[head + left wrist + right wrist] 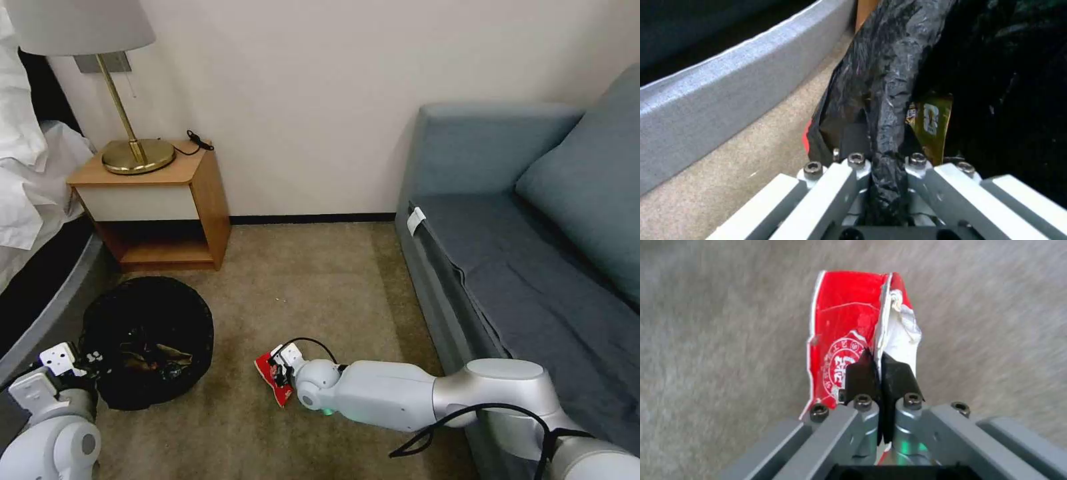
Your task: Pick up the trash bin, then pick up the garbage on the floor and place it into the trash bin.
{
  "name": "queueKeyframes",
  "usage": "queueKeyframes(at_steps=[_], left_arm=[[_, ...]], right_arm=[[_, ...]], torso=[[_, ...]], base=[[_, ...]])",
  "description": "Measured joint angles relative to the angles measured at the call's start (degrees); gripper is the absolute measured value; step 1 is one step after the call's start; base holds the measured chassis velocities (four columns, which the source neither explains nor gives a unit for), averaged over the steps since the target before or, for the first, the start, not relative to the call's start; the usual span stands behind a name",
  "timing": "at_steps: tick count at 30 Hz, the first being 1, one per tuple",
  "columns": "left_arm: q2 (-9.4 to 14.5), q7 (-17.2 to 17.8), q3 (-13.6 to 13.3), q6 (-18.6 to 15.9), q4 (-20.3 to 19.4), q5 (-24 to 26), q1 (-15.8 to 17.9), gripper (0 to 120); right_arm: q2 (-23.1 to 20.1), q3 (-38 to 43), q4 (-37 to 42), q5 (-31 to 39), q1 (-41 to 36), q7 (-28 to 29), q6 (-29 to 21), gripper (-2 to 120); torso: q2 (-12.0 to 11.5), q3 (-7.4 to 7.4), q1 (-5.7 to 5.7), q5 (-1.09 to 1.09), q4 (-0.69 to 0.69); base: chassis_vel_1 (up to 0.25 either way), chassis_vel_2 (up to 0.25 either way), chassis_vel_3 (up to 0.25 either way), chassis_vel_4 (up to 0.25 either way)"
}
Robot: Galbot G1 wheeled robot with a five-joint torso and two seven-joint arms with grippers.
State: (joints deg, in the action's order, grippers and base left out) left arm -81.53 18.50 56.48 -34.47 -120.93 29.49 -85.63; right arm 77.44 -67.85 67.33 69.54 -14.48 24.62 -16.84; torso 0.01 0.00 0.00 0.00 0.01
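The right gripper point(279, 369) has its fingers pinched together on the red snack packet point(273, 375), low over the carpet point(320, 287) in the near middle of the floor, just right of the trash bin point(148, 340). In the right wrist view the black fingertips point(859, 375) bite only the packet's folded edge point(849, 336), and most of the foil hangs free beyond them.

Over on the near left, the left gripper point(90, 362) is clamped on the bin's rim, fingers squeezed onto a bunched fold of the black liner bag point(885, 110).

The risks? That thin edge grip looks marginal: a quick swing toward the bin could let the slick packet slide out or twist loose. The left hold seems mostly on crinkled plastic, so the liner could stretch or slip and the bin sag or tip, spilling what it carries.

The count: one bin, one red packet in the gripper. Inside the bin, a gold-and-dark wrapper point(929, 126) shows, with some brownish pieces point(150, 363) beside it, too dim to number.
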Motion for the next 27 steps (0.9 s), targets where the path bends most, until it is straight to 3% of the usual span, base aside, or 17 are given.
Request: queueKeyframes(at_steps=[9, 16, 24, 27], left_arm=[[0.2, 0.0, -0.6, -0.6, 0.2, 0.1, 0.8, 2], [0.5, 0.0, -1.4, -0.7, 0.6, 0.2, 1.0, 2], [0.3, 0.1, -2.7, -1.1, 0.1, 0.0, 1.8, 2], [0.2, 0.6, -3.4, -1.3, -0.4, 0.0, 1.9, 2]], right_arm=[[-10.1, 9.7, 8.6, -6.9, 3.3, 1.7, 0.0, 0], [-14.0, 18.6, 15.1, -7.6, 6.9, 2.2, 0.6, 0], [-9.2, 21.3, 28.6, -1.4, 11.2, 5.7, 0.1, 0], [-5.5, 17.2, 34.1, 1.2, 11.6, 8.0, -0.2, 0]], torso=[[0.0, 0.0, 0.0, 0.01, -0.01], [0.0, 0.0, 0.0, 0.01, -0.02], [0.0, -0.01, 0.0, -0.01, 0.01], [0.0, -0.01, 0.0, -0.02, 0.01]], base=[[0.0, 0.0, 0.0, 0.0], [0.0, 0.0, 0.0, 0.0], [0.0, 0.0, 0.0, 0.0], [0.0, 0.0, 0.0, 0.0]])
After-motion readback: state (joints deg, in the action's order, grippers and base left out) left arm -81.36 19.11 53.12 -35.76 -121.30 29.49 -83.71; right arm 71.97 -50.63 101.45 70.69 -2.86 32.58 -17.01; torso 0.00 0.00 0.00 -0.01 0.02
